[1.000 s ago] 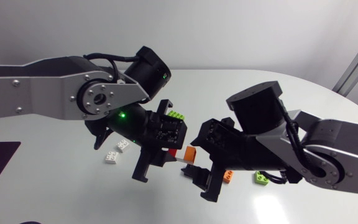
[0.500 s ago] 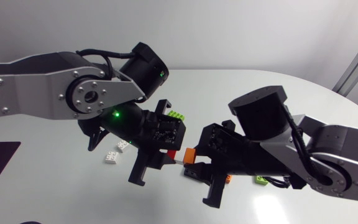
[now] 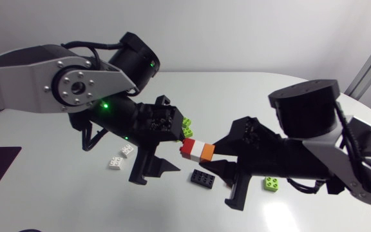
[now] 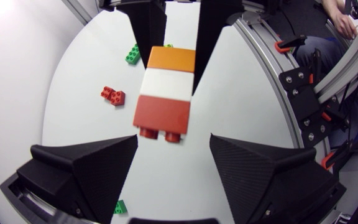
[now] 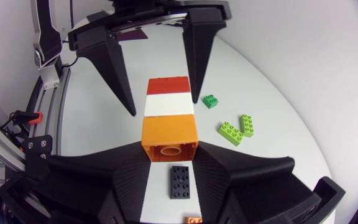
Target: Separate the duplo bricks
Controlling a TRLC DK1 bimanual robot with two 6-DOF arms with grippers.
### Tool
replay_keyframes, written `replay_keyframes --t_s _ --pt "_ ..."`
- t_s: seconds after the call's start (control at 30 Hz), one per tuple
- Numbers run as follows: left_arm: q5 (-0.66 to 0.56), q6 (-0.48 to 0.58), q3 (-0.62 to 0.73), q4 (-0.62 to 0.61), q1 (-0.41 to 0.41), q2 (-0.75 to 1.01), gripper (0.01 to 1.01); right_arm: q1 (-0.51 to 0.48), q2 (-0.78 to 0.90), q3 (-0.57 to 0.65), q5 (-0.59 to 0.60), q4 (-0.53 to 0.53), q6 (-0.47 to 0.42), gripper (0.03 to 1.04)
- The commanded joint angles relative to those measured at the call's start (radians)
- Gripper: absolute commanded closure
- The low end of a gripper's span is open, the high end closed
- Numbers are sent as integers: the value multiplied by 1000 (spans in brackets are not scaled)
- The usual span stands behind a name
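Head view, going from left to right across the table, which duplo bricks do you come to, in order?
White brick → second white brick → red-white-orange stack → lime green brick. Left out, overlapping the stack: black brick, far green brick.

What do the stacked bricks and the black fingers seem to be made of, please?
The brick stack looks like moulded plastic, smooth with a slight sheen: solid colours, crisp edges, round studs. The left fingers look like matte black plastic, perhaps 3D-printed, given a fine layered grain.
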Motion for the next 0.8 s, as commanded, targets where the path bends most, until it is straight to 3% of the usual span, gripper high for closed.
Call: replay_keyframes --t_s 0.0,0.2,0.4,0.77 --pt "37 -30 30 -7 32 -36 54 -36 -27 -26 -34 -18 22 780" --pt "231 -133 44 39 123 -51 54 -137 -96 -26 -155 -43 52 780" --pt "489 -281 39 122 206 -24 56 -260 -139 12 -356 -69 135 779" --pt "629 -350 45 154 173 39 61 -291 -140 32 -500 -32 240 779"
